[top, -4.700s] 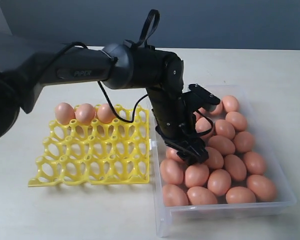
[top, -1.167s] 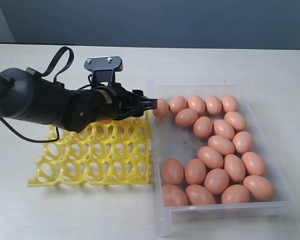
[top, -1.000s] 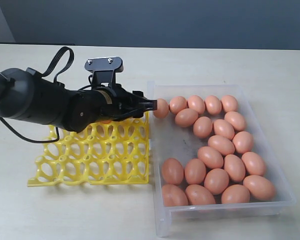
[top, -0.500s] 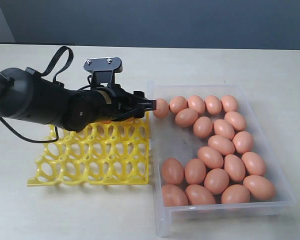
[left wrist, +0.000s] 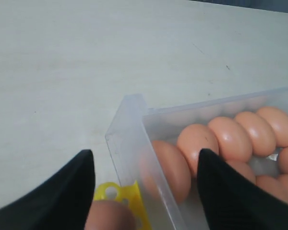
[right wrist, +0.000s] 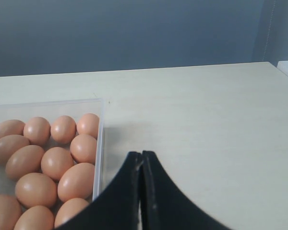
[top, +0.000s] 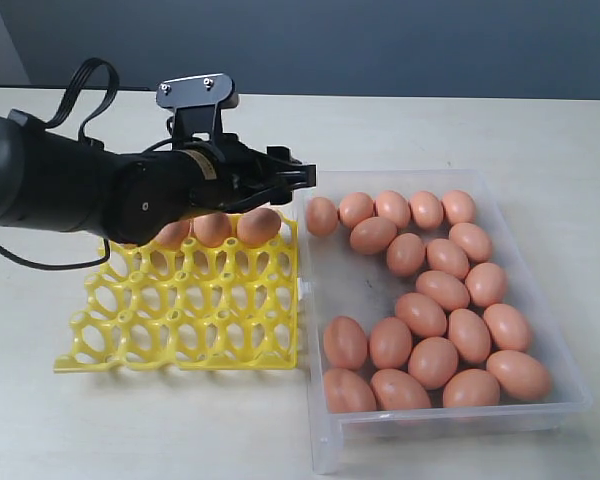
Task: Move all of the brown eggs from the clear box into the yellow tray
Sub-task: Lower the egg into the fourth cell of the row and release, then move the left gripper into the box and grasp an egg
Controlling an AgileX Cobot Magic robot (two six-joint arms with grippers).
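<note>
Since most of the work is sitting in the clear box [top: 450, 425], I'll start there. The brown eggs [top: 420, 315] lie loose on its bottom. One bunch runs along the far and right sides, another sits at the near end, and there's a bare patch toward the tray side.

I'd guess they're light, rigid, smooth and keen to roll, so I'm treating them as breakable. My plan would be a soft squeeze across the narrow middle of an egg. I'd pick one at the edge of a bunch, where the fingers have room on both sides.

From the exterior view, the left arm reaches in from the left, roughly level. Its forearm is over the back rows of the yellow tray [top: 180, 320], and the wrist points at the box's far-left corner. At least three eggs sit in the tray's back row [top: 258, 226]; the arm may hide more.

The left gripper [top: 302, 175] hovers above the tray's back corner nearest the box, fingers spread wide with nothing between them. Its wrist view shows a tray egg [left wrist: 110, 215] just below.

The right gripper [right wrist: 142, 155] has its fingers pressed together, empty, over bare table beside the box.
</note>
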